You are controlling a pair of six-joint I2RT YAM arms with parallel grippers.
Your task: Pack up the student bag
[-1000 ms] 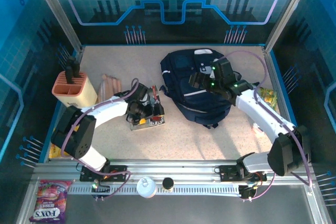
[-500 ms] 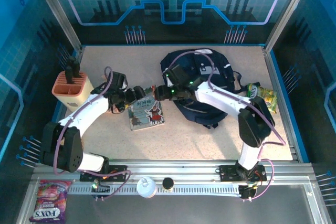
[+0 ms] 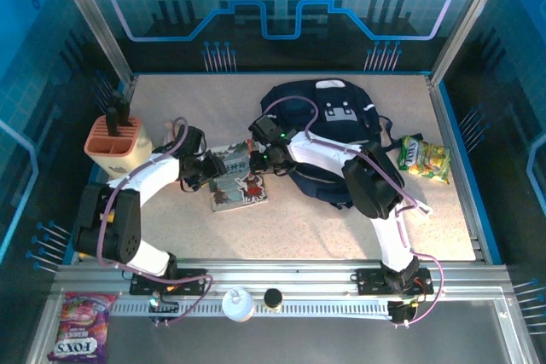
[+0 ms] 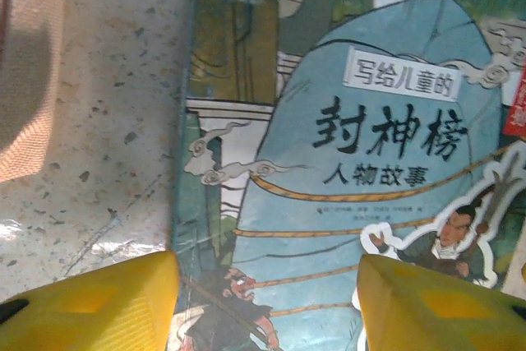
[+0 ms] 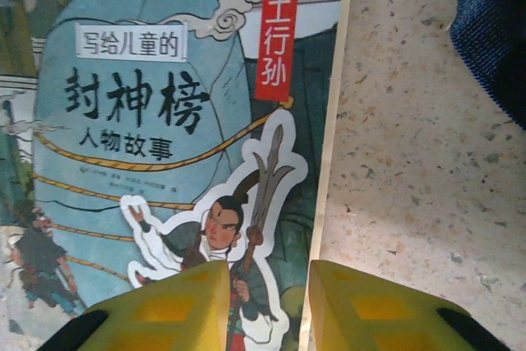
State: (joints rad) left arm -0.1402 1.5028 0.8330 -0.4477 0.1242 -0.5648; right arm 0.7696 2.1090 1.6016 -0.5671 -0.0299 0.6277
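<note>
The student bag (image 3: 328, 125), dark navy with a grey-white patch, lies at the back centre of the table; its corner shows in the right wrist view (image 5: 497, 22). An illustrated book (image 3: 241, 187) with Chinese lettering lies flat just left of it. My left gripper (image 3: 210, 168) hovers at the book's left edge, its yellow fingers (image 4: 90, 302) wide apart over the cover (image 4: 370, 162), so it is open. My right gripper (image 3: 256, 159) is at the book's right edge (image 5: 164, 121), its fingers (image 5: 386, 310) narrowly apart astride that edge.
An orange-and-beige pen holder (image 3: 119, 144) stands at the far left. A yellow-green snack bag (image 3: 424, 158) lies right of the bag. A candy packet (image 3: 81, 338), a white lid (image 3: 237, 303) and a black cap (image 3: 273, 297) sit by the front rail.
The right arm swung left from above the bag to the book's right edge. The left gripper shifted from on top of the book to its left edge. Both jaws narrowed.
</note>
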